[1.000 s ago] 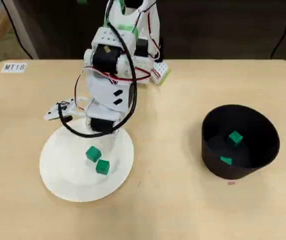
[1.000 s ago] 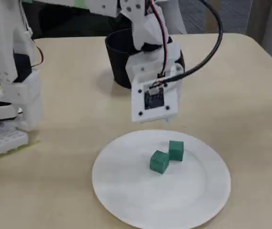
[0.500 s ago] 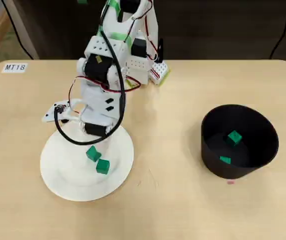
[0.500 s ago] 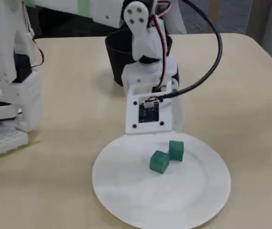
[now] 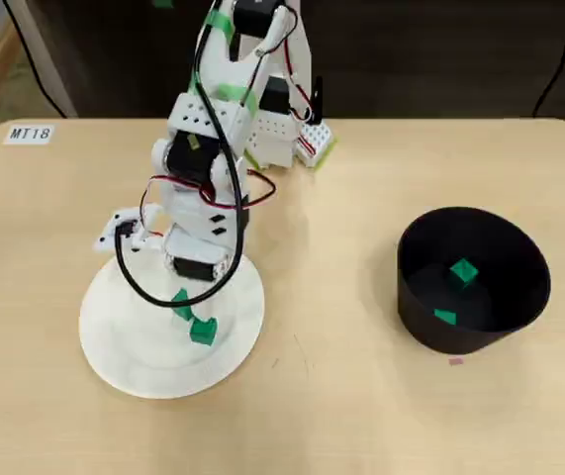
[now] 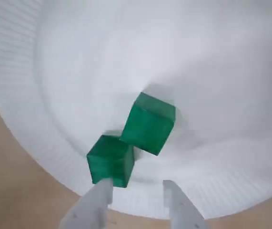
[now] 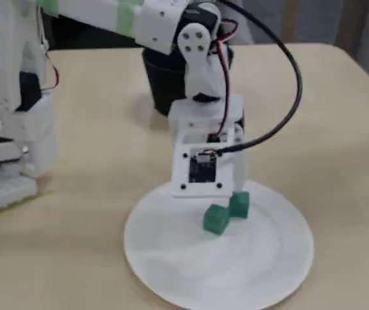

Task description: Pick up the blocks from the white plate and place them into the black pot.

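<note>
Two green blocks (image 6: pixel 147 124) (image 6: pixel 110 160) lie touching on the white plate (image 6: pixel 212 57), near its middle. My gripper (image 6: pixel 136 188) hangs low just over them, open, with nothing between its fingers (image 6: pixel 178 205); the left fingertip sits at the nearer block's edge. In the overhead view the arm covers part of one block (image 5: pixel 181 300), while the other (image 5: pixel 201 332) shows fully on the plate (image 5: pixel 124 341). The black pot (image 5: pixel 519 297) stands at the right with two more green blocks (image 5: pixel 463 270) (image 5: pixel 445 317) inside. In the fixed view both plate blocks (image 7: pixel 216 219) (image 7: pixel 239 204) show under the wrist.
The arm's base (image 5: pixel 272 129) stands at the table's far edge, with a white label (image 5: pixel 30 133) at the far left corner. In the fixed view the pot (image 7: pixel 161 81) stands behind the arm and the white base (image 7: pixel 10 161) is at the left.
The wrist has come almost straight down over the plate, to just over the two blocks. The blocks have not moved.
</note>
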You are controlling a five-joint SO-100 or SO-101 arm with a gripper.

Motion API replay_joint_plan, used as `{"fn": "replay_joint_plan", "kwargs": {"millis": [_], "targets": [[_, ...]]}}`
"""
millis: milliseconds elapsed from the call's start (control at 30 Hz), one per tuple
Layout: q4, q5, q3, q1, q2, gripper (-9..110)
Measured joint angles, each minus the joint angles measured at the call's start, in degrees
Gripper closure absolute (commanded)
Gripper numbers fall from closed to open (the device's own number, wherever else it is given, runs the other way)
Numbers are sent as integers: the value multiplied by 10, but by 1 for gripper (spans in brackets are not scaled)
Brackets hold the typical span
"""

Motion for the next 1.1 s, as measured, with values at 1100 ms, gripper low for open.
{"fn": "replay_joint_plan", "kwargs": {"millis": [1100], "targets": [[-31, 29, -6, 2, 54, 104]]}}
